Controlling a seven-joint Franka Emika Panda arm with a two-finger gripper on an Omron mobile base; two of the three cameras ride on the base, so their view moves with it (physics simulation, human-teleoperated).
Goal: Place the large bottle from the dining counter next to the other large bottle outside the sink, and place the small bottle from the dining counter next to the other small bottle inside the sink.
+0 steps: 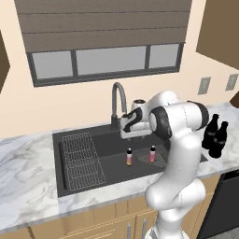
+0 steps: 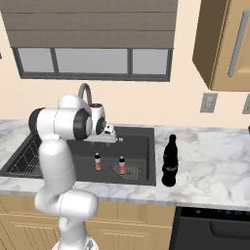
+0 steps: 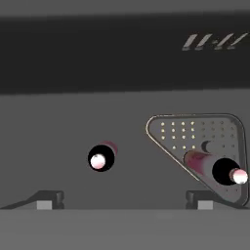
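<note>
The small bottle [image 1: 129, 157] stands upright, cap up, in the sink [image 1: 74, 179] beneath the released hand [image 3: 124, 199].

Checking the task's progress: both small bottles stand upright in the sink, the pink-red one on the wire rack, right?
Not quite. The pink-red bottle stands on the drain mat, not the wire rack; the left base view shows it. Both small bottles do stand upright in the sink.

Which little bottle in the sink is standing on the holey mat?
The tiny all pink-red bottle with a dark cap stands on the perforated drain mat. The pink-to-orange-yellow small bottle stands beside it on the bare dark grey sink floor.
</note>
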